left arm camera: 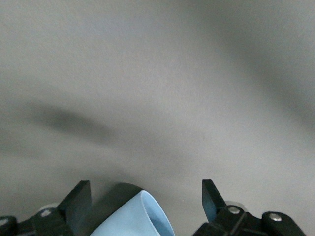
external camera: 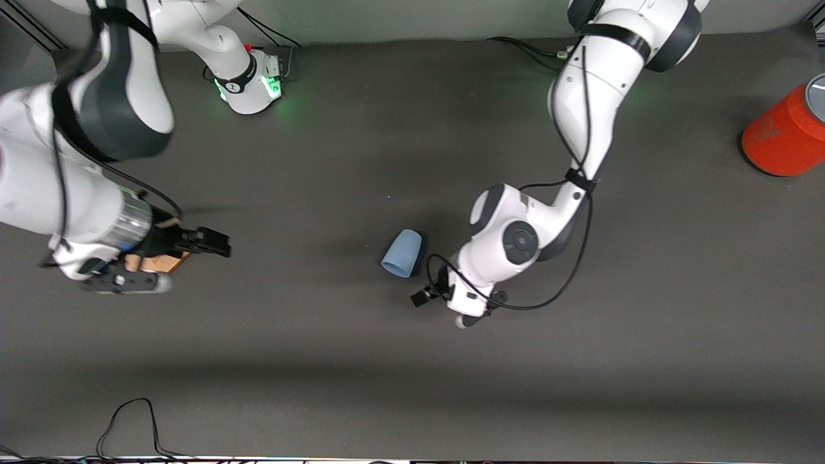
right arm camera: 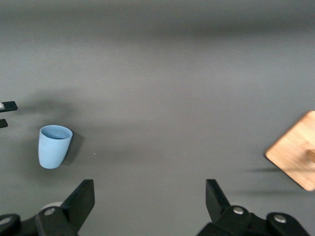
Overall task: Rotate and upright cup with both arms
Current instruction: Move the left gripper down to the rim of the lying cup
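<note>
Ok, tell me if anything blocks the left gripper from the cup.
Nothing visible does. The cup lies on its side on the bare table, right beside the left gripper, whose open fingers are still above the table, off to one side of it.

This is a robot lab bench, not a home or kitchen. Two white arms (external camera: 580, 116) stand bolted at one edge of a table (external camera: 361, 361) covered in plain dark grey matting, their bases lit green (external camera: 258, 87). Loose black cables (external camera: 135, 419) trail along the table's edges. The few props are sparse: a cup (external camera: 402, 253), a red-orange can (external camera: 783, 138), a wooden board (right arm camera: 295, 150).
</note>
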